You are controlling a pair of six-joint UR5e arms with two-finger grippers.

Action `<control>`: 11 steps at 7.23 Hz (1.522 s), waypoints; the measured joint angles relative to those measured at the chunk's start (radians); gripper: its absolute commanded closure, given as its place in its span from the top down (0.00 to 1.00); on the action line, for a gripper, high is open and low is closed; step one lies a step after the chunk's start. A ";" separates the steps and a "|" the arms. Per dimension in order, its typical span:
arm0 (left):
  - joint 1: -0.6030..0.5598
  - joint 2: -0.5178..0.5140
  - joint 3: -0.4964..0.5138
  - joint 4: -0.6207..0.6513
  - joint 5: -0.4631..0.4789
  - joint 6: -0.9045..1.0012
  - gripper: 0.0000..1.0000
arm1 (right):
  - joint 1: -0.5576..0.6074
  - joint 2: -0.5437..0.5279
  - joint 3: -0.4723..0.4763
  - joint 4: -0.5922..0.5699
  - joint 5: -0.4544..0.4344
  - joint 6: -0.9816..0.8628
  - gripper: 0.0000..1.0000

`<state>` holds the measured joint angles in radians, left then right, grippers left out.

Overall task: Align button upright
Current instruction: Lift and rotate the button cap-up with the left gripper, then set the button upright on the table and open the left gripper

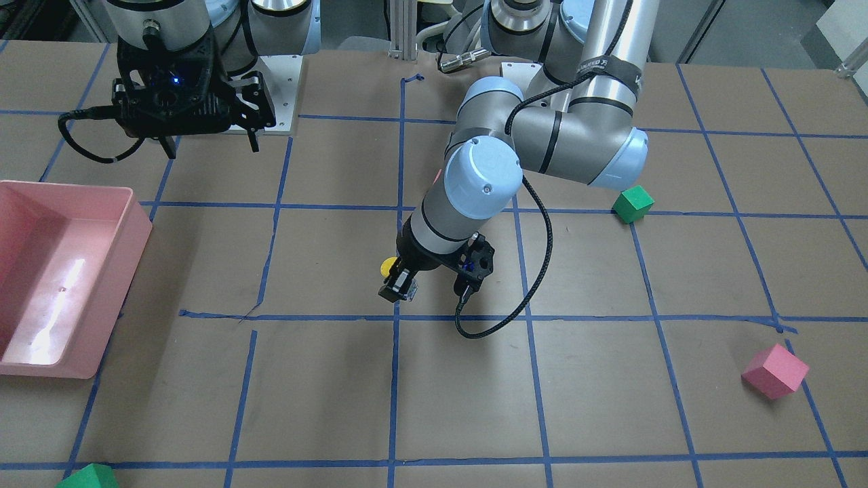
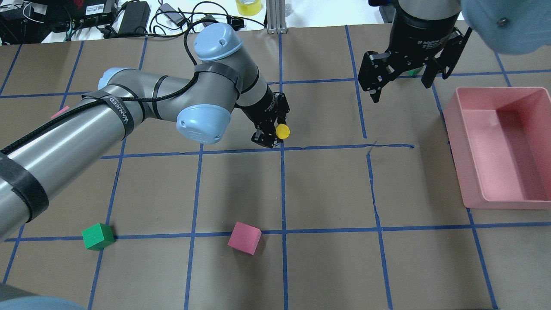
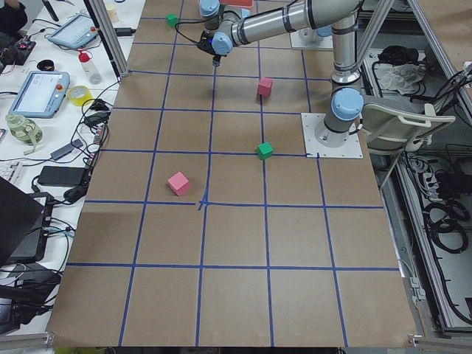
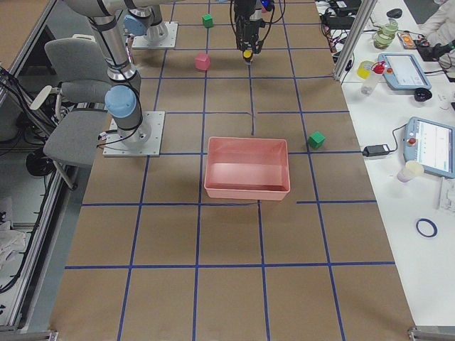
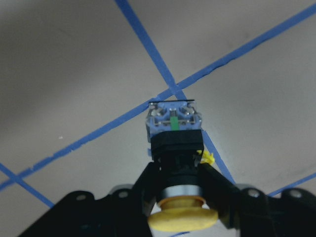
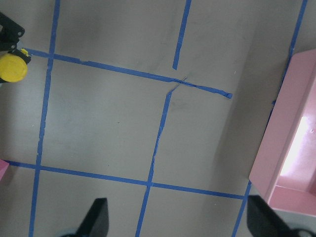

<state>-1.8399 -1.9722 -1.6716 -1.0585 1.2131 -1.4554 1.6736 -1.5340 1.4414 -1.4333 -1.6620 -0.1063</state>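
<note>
Left gripper (image 2: 267, 137) is pinching the button (image 5: 175, 143), its two black fingers (image 5: 148, 190) pressed on either side of the dark body, out near the middle of the table (image 2: 327, 267). From where I stand the button is a tiny thing: a round yellow cap, a metal ring under it, a black barrel, then a silvery base with a small green mark. It does not stand upright. The arm holds it at a slant, with the cap leaning toward the robot's right side and the base pointing down at the brown paper. It sits just beyond a crossing of the blue tape lines (image 2: 282, 148), and the base hangs in the air well above the paper. The left arm's big grey elbow reaches low across the table, and from the operators' side its wrist covers most of the button, leaving only a sliver of yellow showing. The right gripper (image 2: 401, 92) hangs well apart, high over the far side near the robot's base, fingers spread wide and holding nothing. A pink bin (image 2: 458, 142) lies on the robot's right, with only a glare of light on its floor. On the near side of the table a green cube (image 2: 98, 236) and a pink cube (image 2: 244, 237) rest close to one tape line, both well clear of the button. Another green cube (image 1: 88, 478) sits at the far edge on the operators' side.
</note>
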 measured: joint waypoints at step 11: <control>0.162 -0.079 -0.197 0.256 -0.360 0.146 0.06 | -0.074 -0.018 0.025 -0.138 0.052 0.111 0.98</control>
<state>-1.6783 -2.0508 -1.8691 -0.8026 0.8533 -1.3092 1.5993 -1.5515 1.4665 -1.5712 -1.6102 0.0050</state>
